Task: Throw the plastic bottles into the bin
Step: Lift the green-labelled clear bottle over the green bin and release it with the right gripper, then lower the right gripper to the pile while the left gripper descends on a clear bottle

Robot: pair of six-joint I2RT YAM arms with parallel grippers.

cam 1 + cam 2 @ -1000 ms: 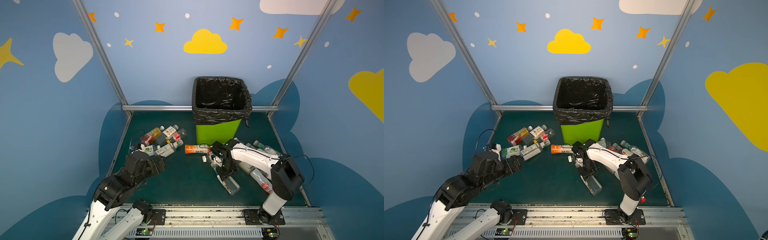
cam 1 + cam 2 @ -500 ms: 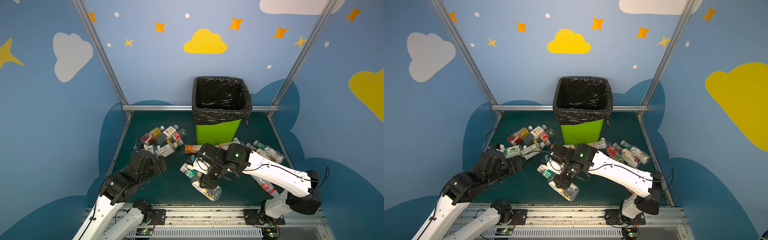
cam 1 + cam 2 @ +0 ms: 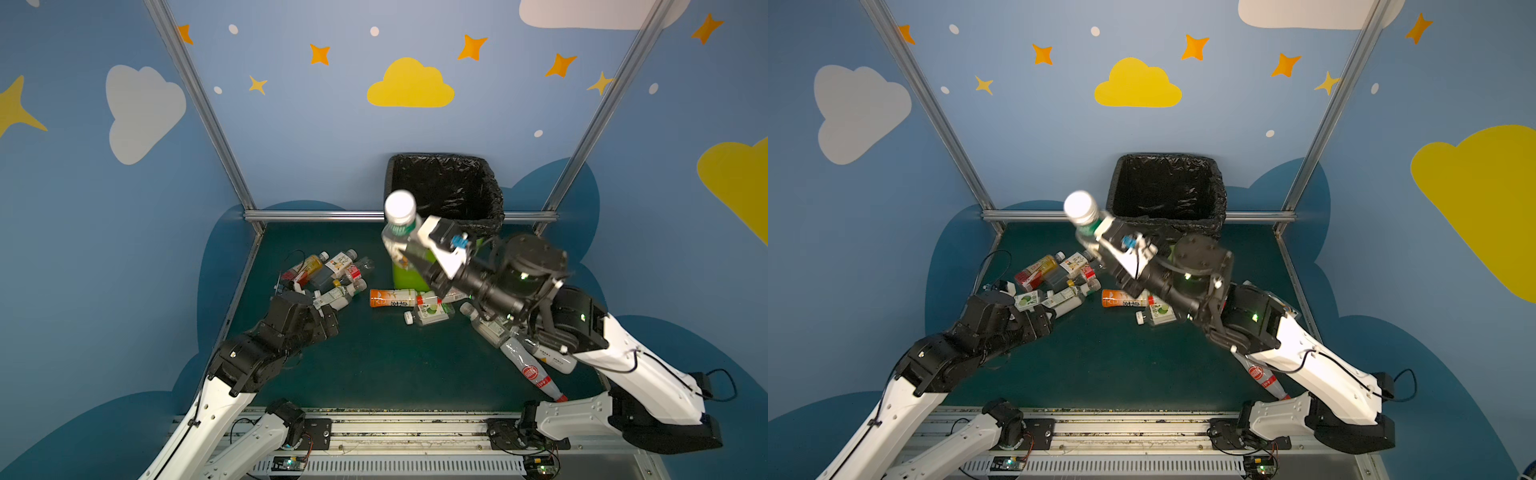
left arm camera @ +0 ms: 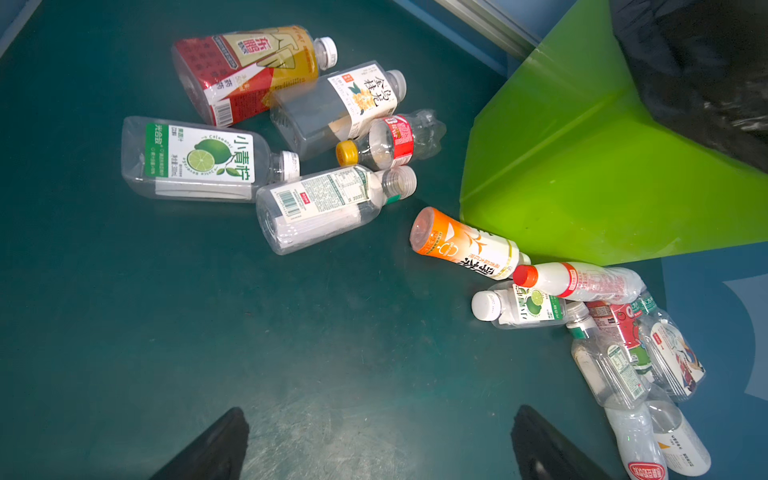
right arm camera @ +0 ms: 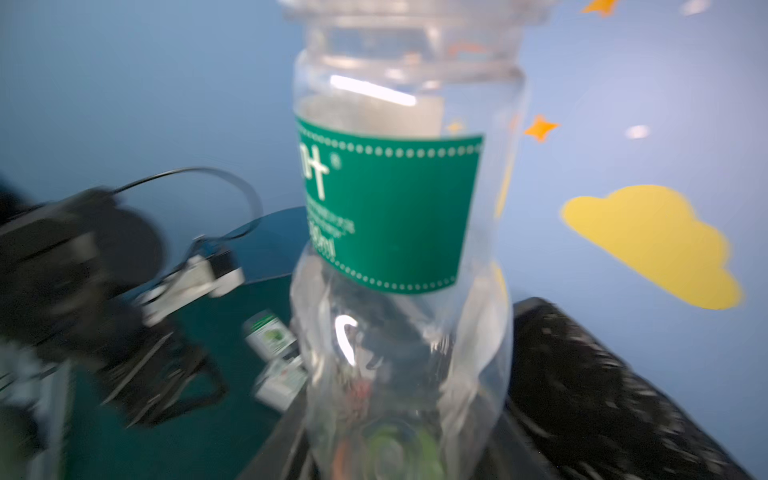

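Nearest, at left: left claw (image 4: pixel 380 411) spread wide and empty, low above the green table (image 3: pixel 374 365). Just beyond, plastic bottles (image 3: pixel 332 274) lying loose in a cluster. An orange-labelled bottle (image 3: pixel 392 297) flat at the foot of the bin (image 3: pixel 496 195) — more bottles under the right arm. Higher up: right claw (image 3: pixel 407 251) clamped on a clear green-labelled bottle (image 3: pixel 397 226), raised near the bin's near left corner. Farthest — lime-green bin upright, black-lined, at the table's far edge.
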